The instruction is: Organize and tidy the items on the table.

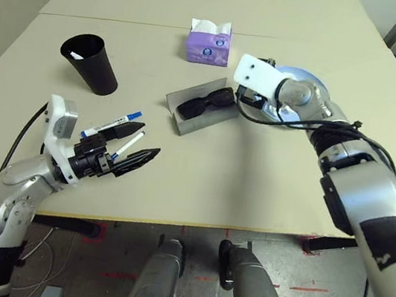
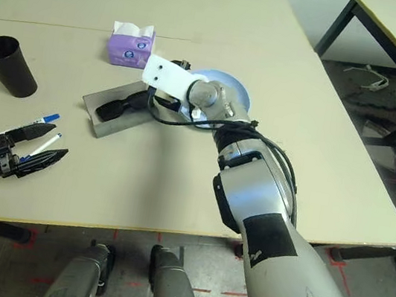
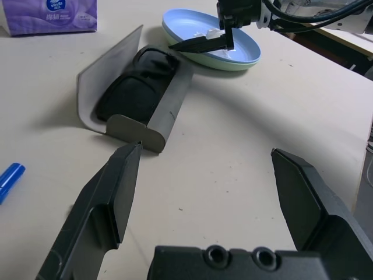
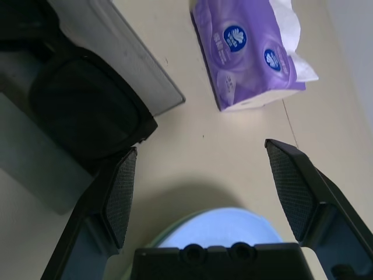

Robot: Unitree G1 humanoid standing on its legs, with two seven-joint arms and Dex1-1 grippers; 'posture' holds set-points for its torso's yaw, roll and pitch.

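Right gripper (image 4: 198, 186) spread wide, empty, above the plates (image 3: 245, 55) beside the case (image 1: 188, 113) holding sunglasses (image 1: 205, 103). Left gripper (image 3: 201, 192) likewise apart, empty, low over table (image 1: 252, 187) near markers (image 1: 111, 126).

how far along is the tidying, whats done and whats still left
Done, it seems: the black sunglasses lie inside the open grey glasses case, and the light-blue plate sits stacked on a green one. In hand: nothing; the right gripper hangs open over the plate edge beside the case, and the left gripper is open and empty. Left: the case lid is unclosed, and two blue-capped markers lie loose near the black cup.
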